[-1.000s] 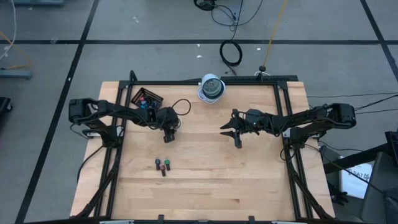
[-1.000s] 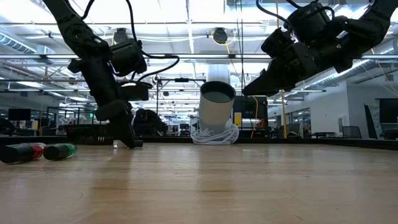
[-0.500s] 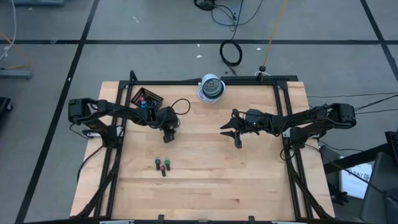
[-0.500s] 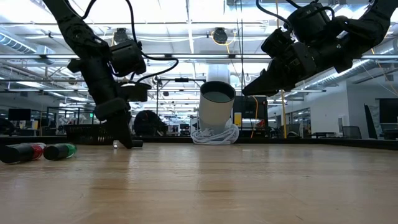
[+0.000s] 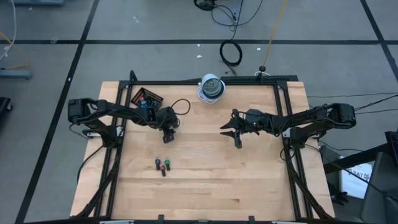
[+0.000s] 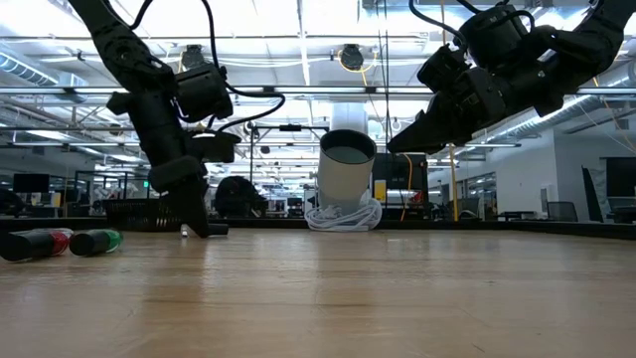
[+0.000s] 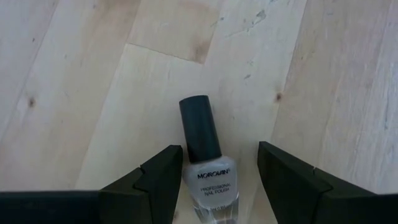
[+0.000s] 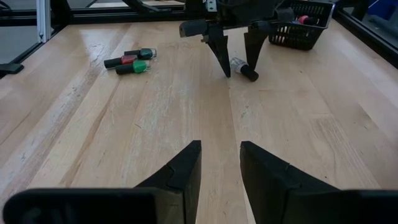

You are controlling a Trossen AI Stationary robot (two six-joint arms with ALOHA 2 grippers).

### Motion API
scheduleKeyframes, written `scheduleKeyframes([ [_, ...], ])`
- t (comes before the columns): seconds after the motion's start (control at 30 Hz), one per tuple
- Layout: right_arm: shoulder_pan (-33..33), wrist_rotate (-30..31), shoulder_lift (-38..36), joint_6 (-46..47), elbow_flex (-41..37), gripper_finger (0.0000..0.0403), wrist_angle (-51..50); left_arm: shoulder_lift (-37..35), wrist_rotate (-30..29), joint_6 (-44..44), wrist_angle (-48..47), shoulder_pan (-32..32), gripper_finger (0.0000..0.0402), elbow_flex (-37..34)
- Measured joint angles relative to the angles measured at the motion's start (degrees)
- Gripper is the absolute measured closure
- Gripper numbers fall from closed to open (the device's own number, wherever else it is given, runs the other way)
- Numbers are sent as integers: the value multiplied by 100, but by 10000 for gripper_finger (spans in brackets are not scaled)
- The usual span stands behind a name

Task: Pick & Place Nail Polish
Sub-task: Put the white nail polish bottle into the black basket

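A pale nail polish bottle (image 7: 210, 180) with a dark cap (image 7: 199, 127) lies flat on the wooden table, left of centre. My left gripper (image 7: 221, 149) points down over it, open, one finger on each side of its body; the right wrist view shows this gripper (image 8: 236, 59) with the bottle (image 8: 244, 68) at its tips. Three more bottles (image 5: 163, 165), red and green among them, lie together nearer the front edge. My right gripper (image 5: 231, 134) hangs open above the table's middle, touching nothing. My left gripper comes at the bottle from above, fingers on either side of its body. One finger (image 7: 163, 180) lies right beside the bottle's glass side (image 7: 186, 180), and I cannot tell whether it touches. The other finger (image 7: 280, 180) stands apart from it.
A black basket (image 5: 146, 98) holding more bottles sits at the far left, behind my left gripper. A white cylinder (image 5: 211, 87) on a coil of cord stands at the far edge's middle. Bare wood lies between the grippers and toward the front edge.
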Motion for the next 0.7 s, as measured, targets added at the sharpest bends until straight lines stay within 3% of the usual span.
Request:
scheduleKeyframes([
  [0.7, -1, 0, 0, 2, 0, 303, 0, -7, -20, -201, -104, -14, 190, 11],
])
